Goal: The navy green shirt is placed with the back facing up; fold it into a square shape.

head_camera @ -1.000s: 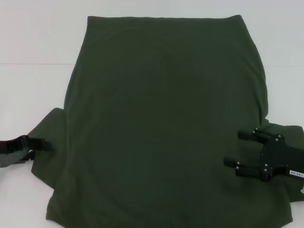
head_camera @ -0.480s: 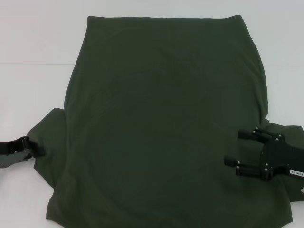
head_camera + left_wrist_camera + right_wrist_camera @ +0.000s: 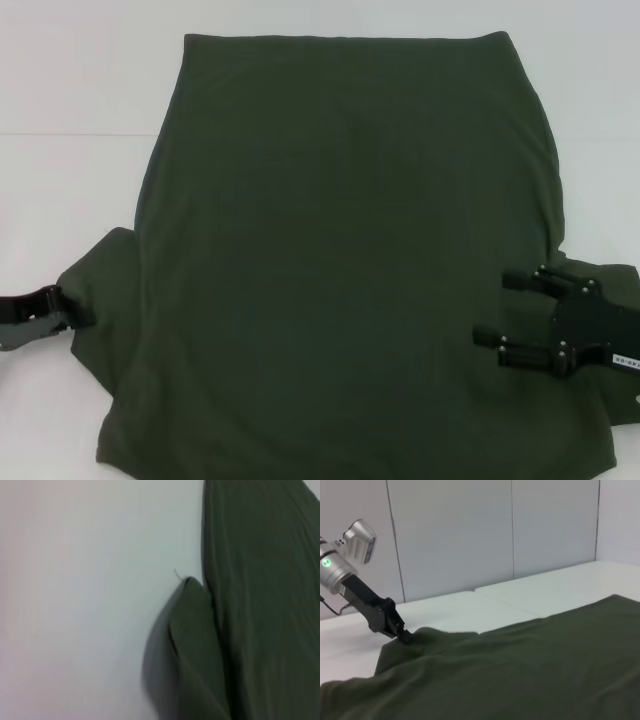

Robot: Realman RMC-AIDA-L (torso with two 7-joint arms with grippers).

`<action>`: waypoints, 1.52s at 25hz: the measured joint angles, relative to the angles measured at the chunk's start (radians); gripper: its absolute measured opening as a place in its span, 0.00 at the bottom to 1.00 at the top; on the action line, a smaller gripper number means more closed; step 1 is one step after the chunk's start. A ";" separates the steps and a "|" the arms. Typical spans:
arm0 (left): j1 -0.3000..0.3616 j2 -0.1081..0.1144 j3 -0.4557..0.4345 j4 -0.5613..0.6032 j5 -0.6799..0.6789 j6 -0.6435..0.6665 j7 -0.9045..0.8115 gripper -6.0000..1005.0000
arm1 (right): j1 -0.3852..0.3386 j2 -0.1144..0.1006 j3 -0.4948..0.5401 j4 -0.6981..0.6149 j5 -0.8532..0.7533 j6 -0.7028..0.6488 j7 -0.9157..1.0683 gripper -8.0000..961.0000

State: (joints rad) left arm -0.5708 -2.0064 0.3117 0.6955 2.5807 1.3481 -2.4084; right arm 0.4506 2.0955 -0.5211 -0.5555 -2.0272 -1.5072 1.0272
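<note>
head: high, looking down | left wrist: close, downward | right wrist: low, across | shared: shirt (image 3: 340,260) left sleeve (image 3: 192,645)

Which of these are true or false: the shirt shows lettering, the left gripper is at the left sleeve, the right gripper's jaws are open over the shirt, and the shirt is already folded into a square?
1. The navy green shirt shows lettering. False: its upper side is plain.
2. The left gripper is at the left sleeve's edge. True.
3. The right gripper has its jaws spread open above the shirt's right side. True.
4. The shirt is folded into a square. False: it lies spread flat on the white table, sleeves out.
</note>
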 joint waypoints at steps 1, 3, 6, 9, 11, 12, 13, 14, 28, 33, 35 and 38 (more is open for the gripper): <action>0.000 0.000 -0.003 0.002 -0.006 0.004 0.001 0.02 | -0.001 0.000 0.003 0.000 0.006 -0.006 0.002 0.95; 0.001 0.003 -0.009 0.007 -0.030 0.020 0.007 0.02 | -0.007 -0.001 0.004 0.000 0.027 -0.018 0.012 0.95; 0.001 0.008 -0.030 0.009 -0.077 0.063 0.033 0.02 | -0.026 -0.005 0.005 -0.014 0.078 -0.035 0.061 0.95; -0.002 0.013 -0.052 0.009 -0.119 0.104 0.055 0.01 | -0.050 -0.006 0.013 -0.049 0.119 -0.043 0.135 0.95; -0.003 0.017 -0.058 0.009 -0.136 0.120 0.061 0.02 | -0.062 -0.006 0.030 -0.069 0.130 -0.047 0.180 0.95; -0.004 0.018 -0.059 0.009 -0.140 0.125 0.063 0.02 | -0.068 -0.006 0.044 -0.078 0.132 -0.051 0.202 0.95; -0.005 0.020 -0.060 0.010 -0.142 0.127 0.064 0.02 | -0.074 -0.006 0.061 -0.087 0.133 -0.057 0.229 0.95; -0.005 0.020 -0.060 0.011 -0.142 0.128 0.064 0.02 | -0.078 -0.007 0.077 -0.095 0.133 -0.063 0.253 0.95; 0.006 0.030 -0.060 0.128 -0.132 0.132 0.032 0.02 | -0.109 -0.009 0.108 -0.148 0.126 -0.089 0.357 0.95; 0.004 0.036 -0.056 0.148 -0.131 0.144 0.021 0.02 | -0.110 -0.009 0.108 -0.149 0.121 -0.089 0.353 0.95; -0.002 0.038 -0.050 0.151 -0.131 0.155 0.021 0.02 | -0.108 -0.008 0.107 -0.146 0.121 -0.089 0.353 0.95; -0.011 0.040 -0.046 0.152 -0.131 0.175 0.021 0.02 | -0.105 -0.008 0.102 -0.142 0.121 -0.088 0.351 0.95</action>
State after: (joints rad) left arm -0.5814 -1.9668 0.2653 0.8476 2.4495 1.5227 -2.3872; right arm 0.3454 2.0878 -0.4191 -0.6973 -1.9061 -1.5949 1.3785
